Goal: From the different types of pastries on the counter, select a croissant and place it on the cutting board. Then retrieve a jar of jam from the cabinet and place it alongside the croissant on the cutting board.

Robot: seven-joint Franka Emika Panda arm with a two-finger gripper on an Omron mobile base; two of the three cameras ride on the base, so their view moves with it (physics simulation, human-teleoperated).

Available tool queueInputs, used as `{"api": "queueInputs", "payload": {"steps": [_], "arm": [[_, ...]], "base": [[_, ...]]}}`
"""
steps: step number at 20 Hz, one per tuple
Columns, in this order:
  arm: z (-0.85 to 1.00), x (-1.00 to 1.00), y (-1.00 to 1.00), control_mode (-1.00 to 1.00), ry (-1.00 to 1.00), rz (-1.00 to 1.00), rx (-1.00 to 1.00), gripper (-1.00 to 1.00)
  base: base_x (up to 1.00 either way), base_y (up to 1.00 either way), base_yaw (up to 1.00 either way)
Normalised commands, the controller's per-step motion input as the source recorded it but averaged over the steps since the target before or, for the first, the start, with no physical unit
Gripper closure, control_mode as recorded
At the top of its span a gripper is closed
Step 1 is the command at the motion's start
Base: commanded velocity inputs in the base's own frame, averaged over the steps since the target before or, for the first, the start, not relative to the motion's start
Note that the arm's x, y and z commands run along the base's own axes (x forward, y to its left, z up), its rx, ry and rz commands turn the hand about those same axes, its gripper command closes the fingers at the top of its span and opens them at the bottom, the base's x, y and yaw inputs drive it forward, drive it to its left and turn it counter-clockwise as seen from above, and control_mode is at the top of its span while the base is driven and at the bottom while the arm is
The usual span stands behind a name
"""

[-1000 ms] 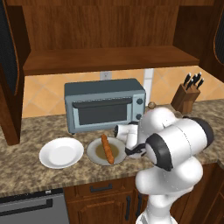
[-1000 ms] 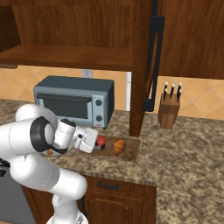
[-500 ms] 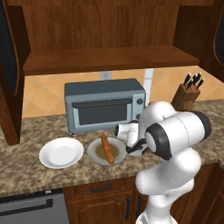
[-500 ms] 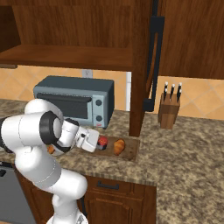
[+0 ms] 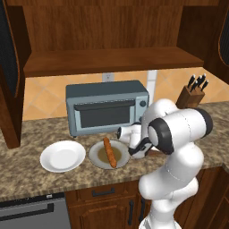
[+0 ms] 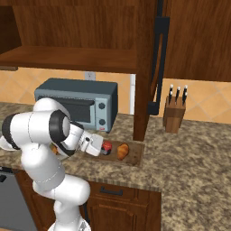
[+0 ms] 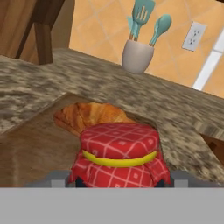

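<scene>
The jar of jam point(image 7: 119, 153), with a red checked cloth lid and a yellow band, sits between my gripper point(image 7: 119, 178) fingers, whose grey pads press on both of its sides. In the right base view the gripper point(image 6: 103, 148) holds the jar point(image 6: 107, 146) low over the left end of the dark wooden cutting board point(image 6: 135, 156). The golden croissant point(image 6: 123, 150) lies on the board just right of the jar. In the hand view the croissant point(image 7: 94, 114) lies right behind the jar on the cutting board point(image 7: 30, 148). I cannot tell whether the jar touches the board.
A long baguette stick point(image 5: 109, 152) lies on a grey plate point(image 5: 97, 156), with a white plate point(image 5: 62, 156) to its left. The grey toaster oven point(image 5: 107, 107) stands behind them and a knife block point(image 6: 174, 113) to the right. A utensil holder point(image 7: 137, 56) stands at the wall.
The arm's elbow and upper links have swung in closer above the counter. The hand with the jar has stayed almost in place at the board's left end.
</scene>
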Motion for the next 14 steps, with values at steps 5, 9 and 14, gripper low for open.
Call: {"api": "queueInputs", "payload": {"steps": [5, 9, 14], "arm": [[-0.06, 0.00, -0.07, -1.00, -0.05, 0.00, 0.00, -1.00], [-0.01, 0.00, -0.02, -1.00, -0.13, 0.00, 0.00, -1.00], [-0.03, -0.10, 0.02, -1.00, -0.18, 0.00, 0.00, -1.00]], "base": [[0.00, 0.00, 0.00], [0.00, 0.00, 0.00], [0.00, 0.00, 0.00]]}}
